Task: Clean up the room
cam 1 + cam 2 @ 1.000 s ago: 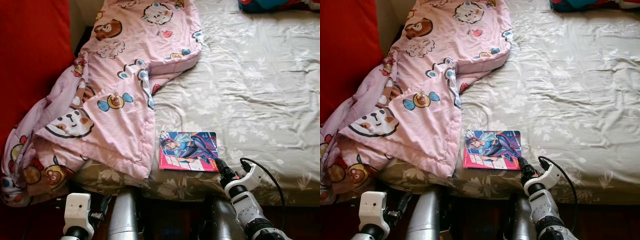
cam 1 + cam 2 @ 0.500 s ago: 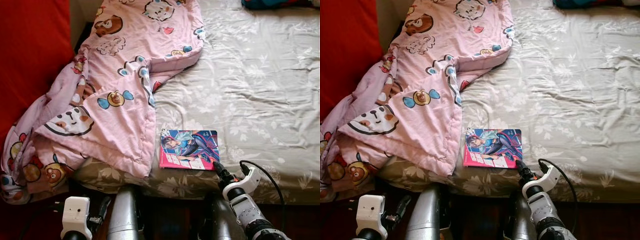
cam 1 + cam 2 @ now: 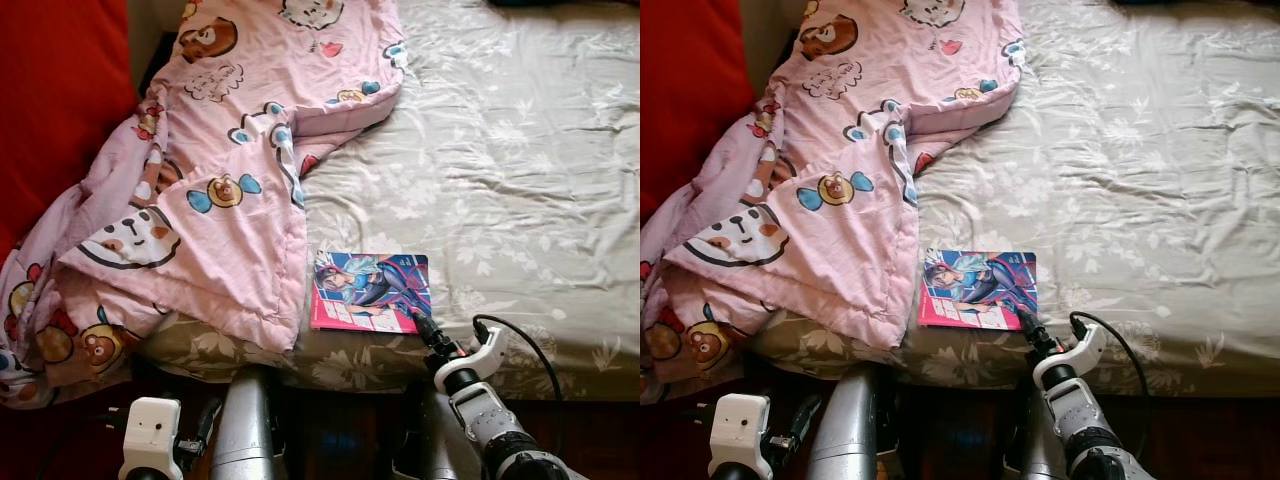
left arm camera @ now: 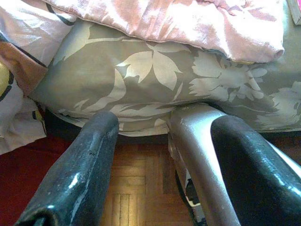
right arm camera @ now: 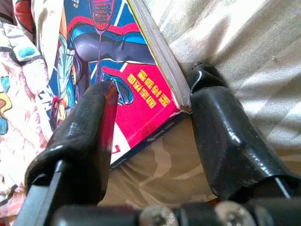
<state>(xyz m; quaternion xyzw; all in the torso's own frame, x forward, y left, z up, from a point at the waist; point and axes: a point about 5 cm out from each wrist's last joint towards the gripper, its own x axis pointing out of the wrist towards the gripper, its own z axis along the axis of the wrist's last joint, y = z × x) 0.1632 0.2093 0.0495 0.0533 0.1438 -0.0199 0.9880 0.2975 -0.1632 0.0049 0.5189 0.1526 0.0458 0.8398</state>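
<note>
Here a bed [image 3: 520, 150] with a grey-green floral sheet fills the room's near side, a pink cartoon quilt [image 3: 230, 170] heaped over its left part against a red wall [image 3: 50, 90], with wood flooring [image 4: 136, 188] below. The comic book [image 3: 371, 291] lies flat near the bed's front edge, just beside the quilt. The right gripper [image 5: 155, 101] straddles the book's near corner, one finger [image 5: 89, 127] on the cover and the other at the page edge, seemingly not clamped; the left gripper [image 4: 164, 141] hangs spread apart below the mattress.

pink cartoon-print quilt [image 3: 230, 170]; grey-green floral sheet [image 3: 500, 170] — red-blue book [image 3: 371, 291]
</note>
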